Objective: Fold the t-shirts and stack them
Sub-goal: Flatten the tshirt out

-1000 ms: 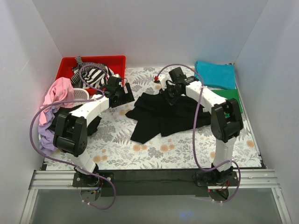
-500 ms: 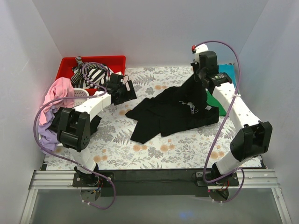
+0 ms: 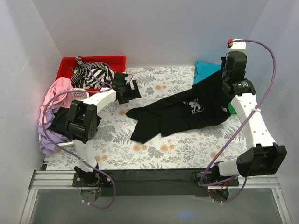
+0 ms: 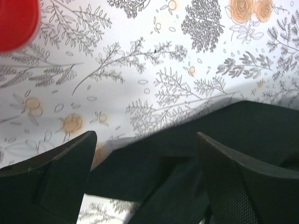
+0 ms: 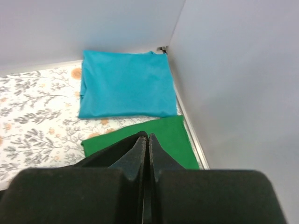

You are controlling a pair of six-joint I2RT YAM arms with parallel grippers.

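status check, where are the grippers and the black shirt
Right gripper shut on black t-shirt, one edge lifted toward far right corner. Left gripper open, near its other end. Folded teal tee and green tee by the raised edge.

Black t-shirt (image 3: 177,116), floral tablecloth (image 3: 163,154)

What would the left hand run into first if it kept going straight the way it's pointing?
Probably the black t-shirt: its edge lies between the fingers of the open left hand in the wrist view, flowered table cover just beyond. Depth is unclear, so the cover could come first.
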